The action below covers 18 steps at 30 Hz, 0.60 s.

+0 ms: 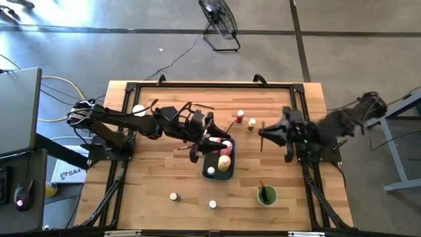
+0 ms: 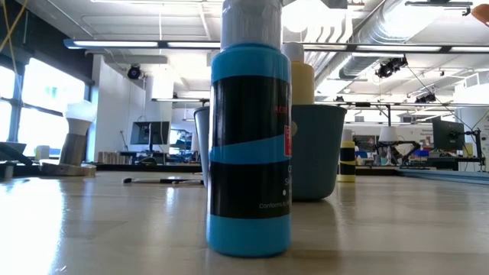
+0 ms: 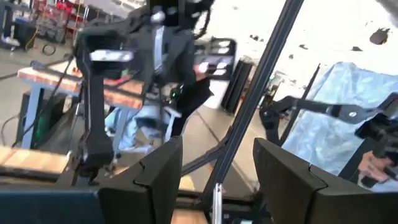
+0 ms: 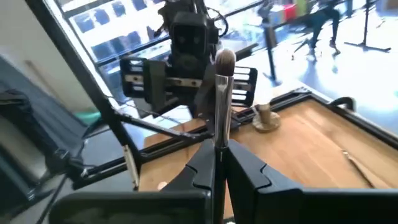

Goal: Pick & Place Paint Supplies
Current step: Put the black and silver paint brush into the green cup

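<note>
Blue bottle (image 2: 250,130) fills the low view. Your left gripper (image 1: 209,139) stands spread open over the tray (image 1: 227,172), pink bottle (image 1: 219,141) far below it. It's high enough up that you don't tip it. Right gripper (image 4: 217,152) is clamped on a paintbrush (image 4: 222,99); carry it upright toward the green cup (image 1: 266,195).
</note>
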Each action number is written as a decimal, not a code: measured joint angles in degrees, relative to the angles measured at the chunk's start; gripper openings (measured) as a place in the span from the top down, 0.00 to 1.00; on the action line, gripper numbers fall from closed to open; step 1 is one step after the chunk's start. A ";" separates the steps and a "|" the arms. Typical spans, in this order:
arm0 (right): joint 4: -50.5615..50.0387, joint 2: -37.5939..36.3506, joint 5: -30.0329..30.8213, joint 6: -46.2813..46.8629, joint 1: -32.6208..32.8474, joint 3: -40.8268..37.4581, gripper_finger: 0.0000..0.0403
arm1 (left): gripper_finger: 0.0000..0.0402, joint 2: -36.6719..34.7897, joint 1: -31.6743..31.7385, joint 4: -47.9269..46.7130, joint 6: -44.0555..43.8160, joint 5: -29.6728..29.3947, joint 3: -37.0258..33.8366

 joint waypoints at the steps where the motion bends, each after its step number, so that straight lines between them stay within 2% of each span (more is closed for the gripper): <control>1: -0.50 -0.05 4.11 0.65 2.90 -0.01 0.97 | 0.52 -0.12 0.00 -0.42 0.00 -0.01 -0.06; 7: -2.95 4.09 28.51 6.95 19.34 -0.01 0.97 | 0.52 -0.36 0.00 -1.00 0.00 -0.04 -0.04; 13: -3.27 10.31 46.84 15.85 31.44 -0.01 0.97 | 0.52 -0.34 0.00 -1.38 0.00 -0.08 -0.06; 16: -4.31 13.85 52.62 20.66 34.94 -0.01 0.97 | 0.52 -0.34 0.00 -1.30 0.00 -0.19 -0.06; 18: -4.28 16.08 53.66 23.57 35.93 -0.01 0.97 | 0.52 -0.34 0.00 -1.05 0.00 -0.19 -0.06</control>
